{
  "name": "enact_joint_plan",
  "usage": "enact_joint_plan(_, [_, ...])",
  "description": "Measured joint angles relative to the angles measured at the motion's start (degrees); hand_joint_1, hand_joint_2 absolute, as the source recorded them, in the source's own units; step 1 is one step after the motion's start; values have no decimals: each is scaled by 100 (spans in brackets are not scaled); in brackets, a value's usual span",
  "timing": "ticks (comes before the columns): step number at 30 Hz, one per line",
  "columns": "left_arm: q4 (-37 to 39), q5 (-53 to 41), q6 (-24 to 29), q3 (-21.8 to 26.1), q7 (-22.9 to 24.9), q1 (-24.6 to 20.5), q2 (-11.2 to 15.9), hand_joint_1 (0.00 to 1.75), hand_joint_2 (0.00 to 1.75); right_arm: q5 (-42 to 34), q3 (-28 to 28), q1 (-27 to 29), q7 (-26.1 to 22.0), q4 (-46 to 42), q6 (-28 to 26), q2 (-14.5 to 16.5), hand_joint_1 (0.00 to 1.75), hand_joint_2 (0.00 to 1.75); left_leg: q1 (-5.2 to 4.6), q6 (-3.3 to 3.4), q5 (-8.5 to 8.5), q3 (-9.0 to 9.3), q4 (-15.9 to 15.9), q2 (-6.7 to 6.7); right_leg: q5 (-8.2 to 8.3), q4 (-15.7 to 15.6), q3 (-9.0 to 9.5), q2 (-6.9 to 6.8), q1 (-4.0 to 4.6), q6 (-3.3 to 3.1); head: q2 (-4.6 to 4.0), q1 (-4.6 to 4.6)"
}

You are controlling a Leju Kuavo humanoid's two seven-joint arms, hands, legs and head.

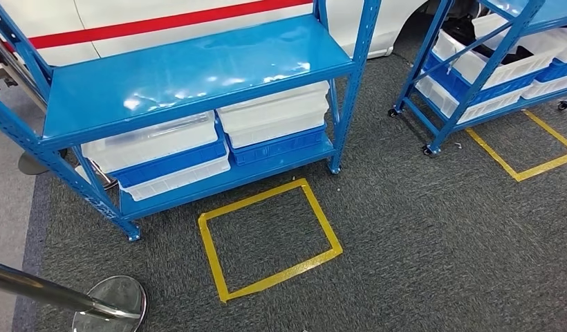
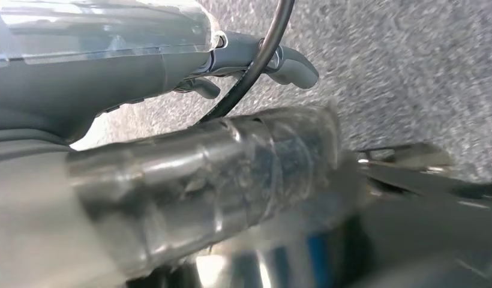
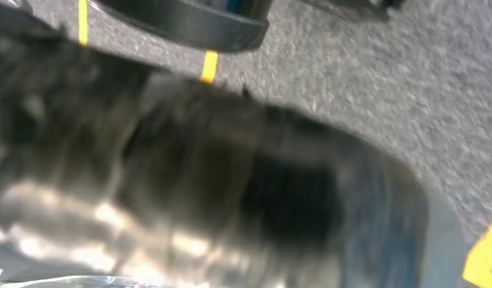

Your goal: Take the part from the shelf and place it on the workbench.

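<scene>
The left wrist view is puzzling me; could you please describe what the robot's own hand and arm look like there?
The left hand has a smooth grey body and thick, rounded grey fingers. A thin black cable curves across it. A clear plastic wrap covers a grey ribbed part.

In the left wrist view, the left hand [image 2: 171, 78] has a smooth grey body with a clear, glossy plastic film [image 2: 105, 27] over one part. Its rounded grey fingers [image 2: 294, 67] end in blunt tips. A thin black cable [image 2: 258, 63] curves across them. Closer to the camera there is a thick cylindrical part wrapped in shiny transparent film [image 2: 207, 174], with ring-like folds. In the right wrist view, the dark ribbed cover [image 3: 189, 186] is very blurred.
</scene>
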Motion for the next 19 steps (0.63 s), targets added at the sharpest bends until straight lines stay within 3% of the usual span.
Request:
enact_joint_plan(2, [12,-32,35,-30,-2,11,-15,0,0,45,16,13,2,1,-157,-1,0,0,-5,52,610,-107,-424,2,-175,-39,259,17,8,13,0,1])
enact_joint_plan(4, [51,-75,65,-61,-3,19,-20,0,0,60,26,27,12,12,-211,-2,0,0,-52,143,1061,3,-945,15,-330,-118,481,29,8,58,-2,3])
enact_joint_plan(5, [74,-88,81,-76,-4,16,-22,0,0,61,27,25,23,16,-222,-3,0,0,-86,194,1091,84,-1093,25,-386,-172,564,30,0,102,-1,3])
enact_joint_plan(6, [95,-99,94,-91,-3,10,-22,0,0,62,27,20,34,18,-232,-4,0,0,-123,244,987,168,-1148,35,-416,-220,642,28,-6,146,-1,2])
enact_joint_plan(8, [113,-99,107,-116,-6,-20,-37,0,0,62,28,-24,42,5,-245,-7,0,0,-122,326,768,409,-1384,30,-282,-28,631,20,-8,225,3,1])
enact_joint_plan(9, [121,-99,108,-126,-9,-29,-45,0,0,63,28,-42,39,-2,-254,-9,0,0,-99,358,685,552,-1509,20,-113,291,476,18,-2,249,4,4])
enact_joint_plan(10, [135,-98,111,-137,-15,-37,-51,0,0,75,28,-57,34,-7,-270,-13,0,0,-71,382,621,706,-1624,9,57,713,207,24,-1,273,4,7])
enact_joint_plan(11, [149,-97,118,-147,-20,-40,-54,0,0,107,32,-65,28,-8,-290,-19,0,0,-50,396,568,863,-1716,0,136,1144,-115,29,-4,294,4,9])
enact_joint_plan(12, [165,-97,130,-158,-25,-40,-54,0,0,162,44,-63,22,-8,-311,-26,0,0,-46,409,497,1019,-1784,-7,73,1465,-428,35,-2,315,3,9])
enact_joint_plan(14, [190,-96,162,-184,-29,-40,-55,0,0,329,90,-50,27,-9,-336,-47,0,0,-36,397,333,1334,-1879,-40,-417,1693,-944,37,-6,349,2,9])
enact_joint_plan(15, [198,-96,180,-198,-31,-39,-55,0,0,445,116,-37,56,-18,-340,-58,0,0,-30,381,239,1499,-1908,-61,-678,1625,-1128,36,-7,360,2,8])
enact_joint_plan(16, [203,-93,207,-211,-37,-39,-55,0,0,625,127,-11,117,-53,-342,-67,0,0,-23,361,140,1663,-1923,-81,-801,1455,-1261,36,-6,364,1,10])
enact_joint_plan(17, [207,-91,286,-225,-59,-38,-55,0,0,960,102,40,217,-145,-344,-71,0,0,-19,340,29,1817,-1928,-93,-664,1188,-1356,35,-5,357,1,9])
enact_joint_plan(18, [211,-102,475,-246,-91,-33,-53,0,0,1475,13,123,326,-297,-346,-62,0,0,-19,320,-98,1959,-1921,-99,-185,866,-1430,35,2,337,0,11])
enact_joint_plan(19, [213,-104,565,-256,-111,-31,-53,0,0,1749,-30,168,392,-382,-347,-58,0,0,-19,310,-162,2029,-1917,-102,77,687,-1461,35,5,326,0,12])
